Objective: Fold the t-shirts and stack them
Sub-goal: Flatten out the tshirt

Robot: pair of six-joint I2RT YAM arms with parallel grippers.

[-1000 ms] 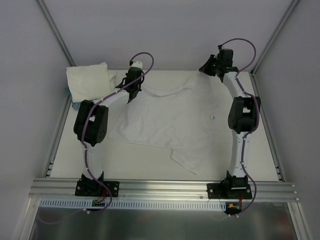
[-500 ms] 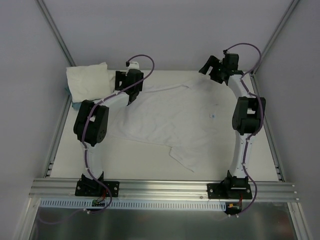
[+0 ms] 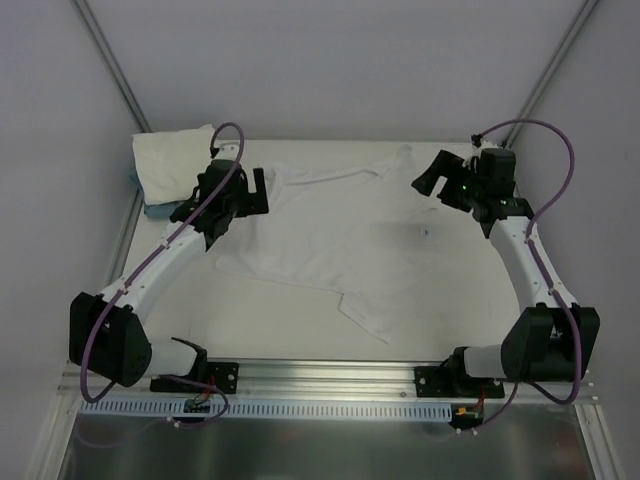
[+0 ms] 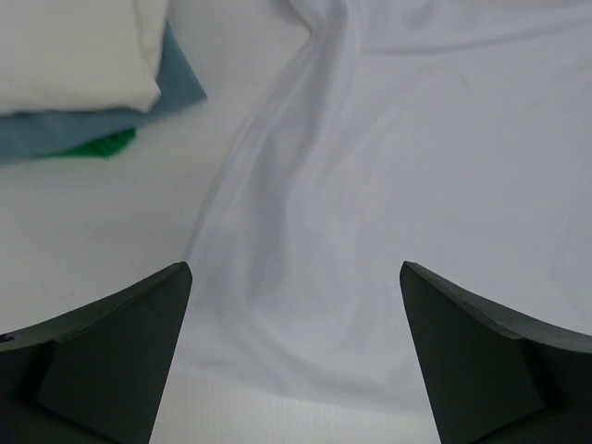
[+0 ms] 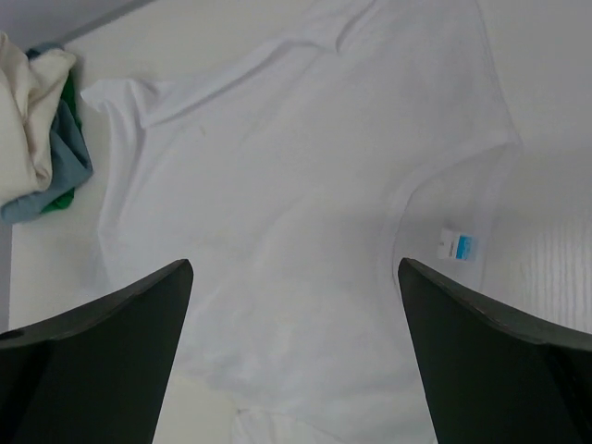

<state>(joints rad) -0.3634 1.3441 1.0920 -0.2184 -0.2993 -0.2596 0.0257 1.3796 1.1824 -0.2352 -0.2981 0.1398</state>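
Observation:
One white t-shirt [image 3: 340,235] lies spread across the middle of the table, a sleeve trailing toward the front. It fills the left wrist view [image 4: 388,166] and the right wrist view [image 5: 296,166], where its collar label [image 5: 460,246] shows. A folded stack of t-shirts [image 3: 175,165] sits at the back left corner. My left gripper [image 3: 236,198] hovers open over the shirt's left edge [image 4: 294,270]. Above the shirt's right shoulder, my right gripper [image 3: 435,180] also stands open [image 5: 294,266]. Neither holds anything.
A teal-blue flat item [image 4: 92,129] with a bit of green lies under the folded stack [image 4: 74,46]. Metal frame posts and grey walls close in the table [image 3: 250,320] at the back and sides.
Both grippers went from shut on the shirt's far edge to open and let it go. Both arms pulled back toward the front, and the shirt settled flat.

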